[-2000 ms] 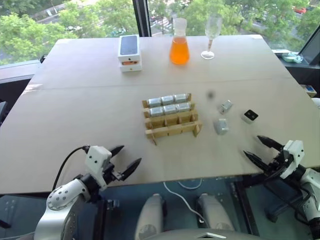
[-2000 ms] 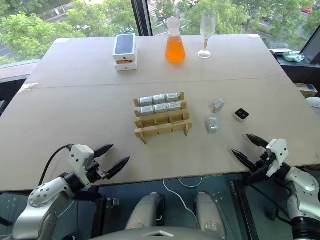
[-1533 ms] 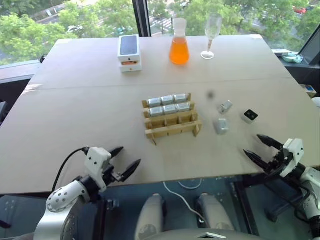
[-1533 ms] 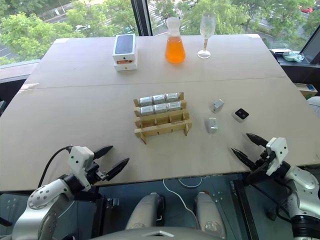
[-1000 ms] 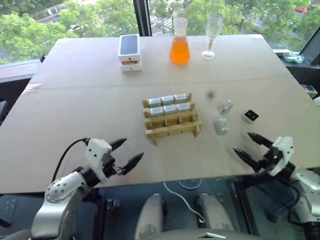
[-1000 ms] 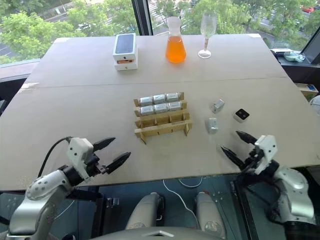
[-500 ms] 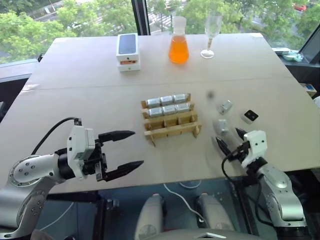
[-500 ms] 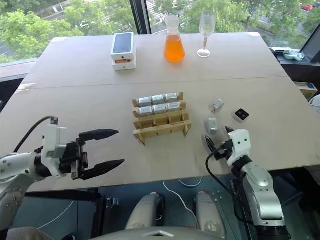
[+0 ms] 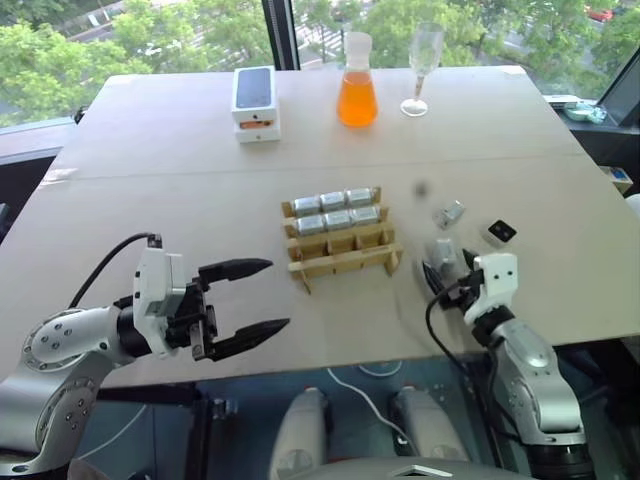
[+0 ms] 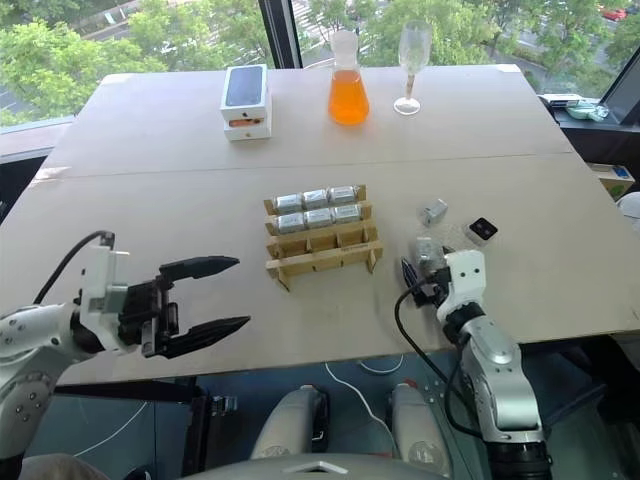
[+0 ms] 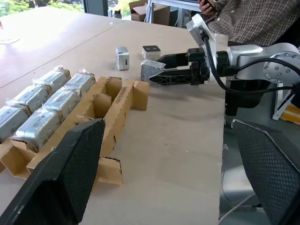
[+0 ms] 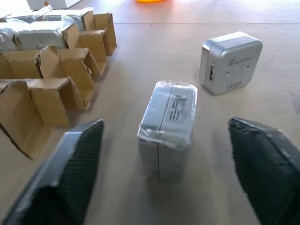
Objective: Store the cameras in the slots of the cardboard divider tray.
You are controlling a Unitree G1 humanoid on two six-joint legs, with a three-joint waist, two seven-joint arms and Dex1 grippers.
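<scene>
Left hand (image 9: 245, 297), lower left of the head view: fingers spread wide, holding nothing, hanging over the near edge of the surface (image 9: 180, 180) well short of the tray.

Tray (image 9: 342, 240), centre of frame: six wrapped cameras fill the two far rows; the near row looks empty.

Right hand (image 12: 164, 176), right of centre: fingers apart on either side of a wrapped camera (image 12: 168, 126) standing on the surface. In the right wrist view neither finger touches it; nothing gripped yet. A bare silver camera (image 12: 229, 61) sits just beyond it, and a white one with a black face (image 9: 500, 232) lies further right.

Risks: the wrapper looks slick and loose, so a closing finger could push the block over or grab film rather than body. The slots look snug, so a tilted grip could catch a divider and drag the light tray.

Unclear: from the head view the right hand covers part of its target. Slot depth cannot be judged.
</scene>
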